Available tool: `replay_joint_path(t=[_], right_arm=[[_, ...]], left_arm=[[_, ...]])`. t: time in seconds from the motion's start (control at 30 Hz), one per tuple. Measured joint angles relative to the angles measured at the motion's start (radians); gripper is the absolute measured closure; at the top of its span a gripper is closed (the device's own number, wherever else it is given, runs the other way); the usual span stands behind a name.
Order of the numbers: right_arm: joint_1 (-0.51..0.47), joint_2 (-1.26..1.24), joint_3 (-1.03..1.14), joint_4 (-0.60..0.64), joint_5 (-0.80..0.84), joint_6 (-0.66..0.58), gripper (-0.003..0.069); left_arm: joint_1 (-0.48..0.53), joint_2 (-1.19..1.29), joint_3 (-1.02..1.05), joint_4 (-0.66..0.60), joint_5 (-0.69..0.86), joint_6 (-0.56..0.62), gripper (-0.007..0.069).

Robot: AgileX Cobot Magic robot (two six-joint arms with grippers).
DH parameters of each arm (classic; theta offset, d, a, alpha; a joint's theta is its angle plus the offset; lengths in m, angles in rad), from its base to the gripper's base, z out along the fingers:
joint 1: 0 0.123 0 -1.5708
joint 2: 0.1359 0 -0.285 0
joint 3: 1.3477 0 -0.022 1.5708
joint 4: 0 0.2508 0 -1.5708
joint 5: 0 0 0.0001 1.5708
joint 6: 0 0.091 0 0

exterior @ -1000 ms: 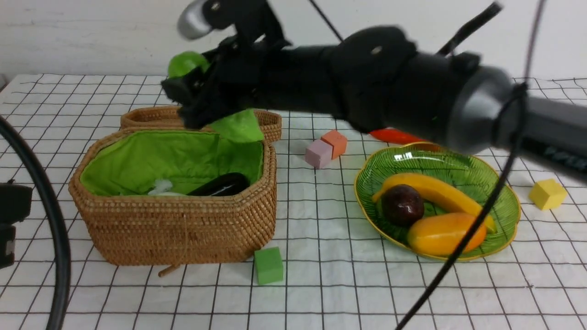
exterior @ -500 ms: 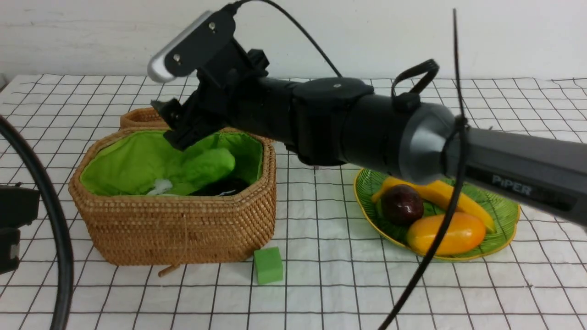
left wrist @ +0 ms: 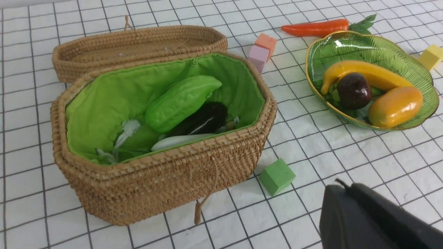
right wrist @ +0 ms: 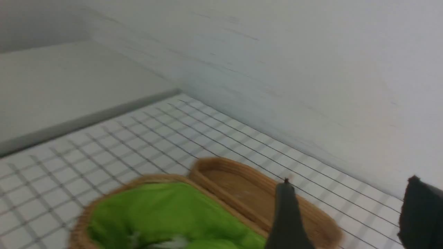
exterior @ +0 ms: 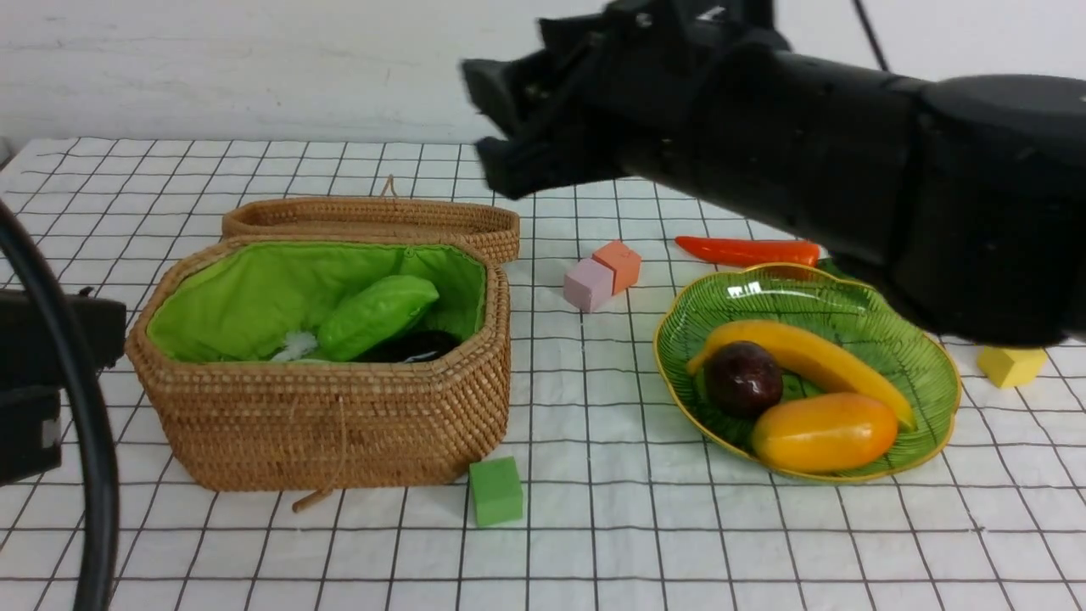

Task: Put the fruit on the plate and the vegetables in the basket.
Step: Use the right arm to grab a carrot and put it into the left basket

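Eggplant (exterior: 416, 346) partly hidden under gourd (exterior: 376, 316).

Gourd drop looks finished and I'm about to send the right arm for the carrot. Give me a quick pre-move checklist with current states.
1. Right gripper empty, jaws apart: ok.
2. Gourd resting inside the basket: ok.
3. Carrot lying free on the table behind the plate, nothing on it: ok.
4. Banana, mangosteen and mango all on the plate: ok.
5. Left gripper shut, parked away from the basket: ok.
6. Room left in the basket for the carrot: cannot tell.
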Motion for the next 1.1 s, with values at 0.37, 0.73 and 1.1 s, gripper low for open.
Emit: replay_joint_path(t=[0.37,0.73,1.1], right_arm=[[-0.397,-0.003,0.027,0.028,-0.377,-0.207,0.0255],[-0.497,0.157,0.105,0.032,-0.212,-0.04,0.0256],[-0.549,0.018,-0.154,-0.484,0.979,1.014,0.0291]], left_arm=[[0.0,0.0,0.0,-0.012,-0.054,0.006,0.0627],[0.0,0.0,0.0,-0.022,-0.077,0.007,0.0624],[0.0,0.001,0.0,-0.027,-0.082,0.032,0.0624]])
